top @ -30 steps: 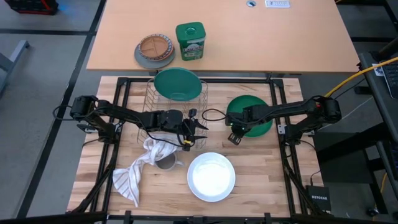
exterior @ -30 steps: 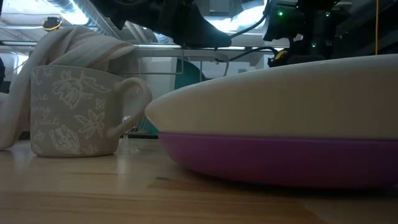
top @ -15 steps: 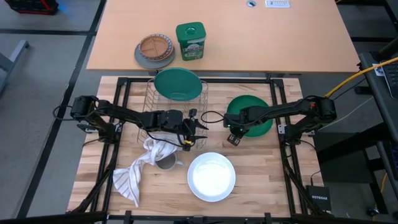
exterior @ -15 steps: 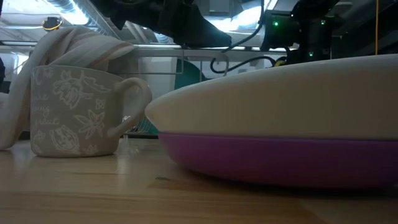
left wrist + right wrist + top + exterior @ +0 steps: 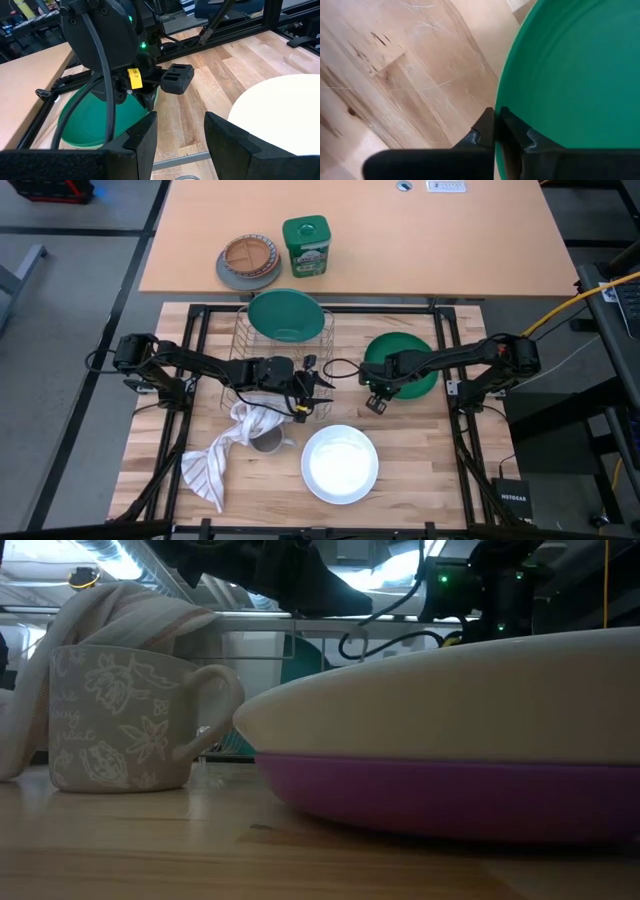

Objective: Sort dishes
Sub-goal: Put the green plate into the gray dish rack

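The darker green plate (image 5: 408,365) lies on the table's right part; my right gripper (image 5: 373,398) is shut on its rim. The teal plate (image 5: 288,315) stands on edge in the wire rack (image 5: 250,345). The white plate (image 5: 340,463) lies on the purple plate (image 5: 450,795) at the near middle. My left gripper (image 5: 316,386) hovers open and empty beside the rack, between the rack and the green plate; its wrist view shows the green plate (image 5: 95,120) and the white plate (image 5: 280,110). My right gripper pinches the green plate's rim (image 5: 501,102) at the plate's near-left side, one finger (image 5: 485,127) outside the rim and one (image 5: 515,134) inside the plate. The fingers come from above, pointing almost straight down. I cannot tell whether the plate is lifted off the table.
A patterned mug (image 5: 268,442) and a striped towel (image 5: 215,455) lie at the near left, by the white plate. A tan and grey divided plate (image 5: 248,262) and a green canister (image 5: 306,246) stand on the far table. Bare wood lies at the near right.
My right gripper has gone a little down, staying at the green plate's near-left rim. The plates stay where they were.
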You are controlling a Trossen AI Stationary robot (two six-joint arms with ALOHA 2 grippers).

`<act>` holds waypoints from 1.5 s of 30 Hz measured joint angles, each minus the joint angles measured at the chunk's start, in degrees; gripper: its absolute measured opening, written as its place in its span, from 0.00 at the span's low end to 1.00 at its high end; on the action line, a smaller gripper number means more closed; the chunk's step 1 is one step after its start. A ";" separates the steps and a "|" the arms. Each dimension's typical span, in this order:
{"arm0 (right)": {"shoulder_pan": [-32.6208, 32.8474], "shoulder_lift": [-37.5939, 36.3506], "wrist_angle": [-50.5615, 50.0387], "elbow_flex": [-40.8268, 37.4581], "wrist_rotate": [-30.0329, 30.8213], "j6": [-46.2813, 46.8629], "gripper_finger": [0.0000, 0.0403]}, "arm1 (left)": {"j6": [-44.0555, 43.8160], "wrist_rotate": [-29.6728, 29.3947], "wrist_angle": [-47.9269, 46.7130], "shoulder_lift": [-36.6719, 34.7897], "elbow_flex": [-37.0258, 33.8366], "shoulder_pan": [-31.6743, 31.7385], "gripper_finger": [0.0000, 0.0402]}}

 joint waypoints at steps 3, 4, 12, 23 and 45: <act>0.00 0.00 -3.41 1.26 -0.35 0.02 0.06 | 0.04 -0.01 0.00 0.00 0.00 0.01 0.38; 0.00 0.00 -4.51 1.81 -0.37 0.02 0.06 | 0.02 -0.01 0.00 0.00 0.00 0.00 0.38; 0.00 -0.02 -13.34 7.90 -0.44 -0.15 0.03 | 1.31 -0.01 0.08 0.00 0.01 -0.01 0.38; 0.00 -0.02 -22.09 18.70 -0.52 -2.92 0.03 | 1.31 -0.04 1.52 0.00 0.00 -0.92 0.38; 8.43 -0.04 -25.51 27.87 5.66 -4.40 0.01 | 0.70 -16.73 9.66 -0.20 0.02 -5.04 0.38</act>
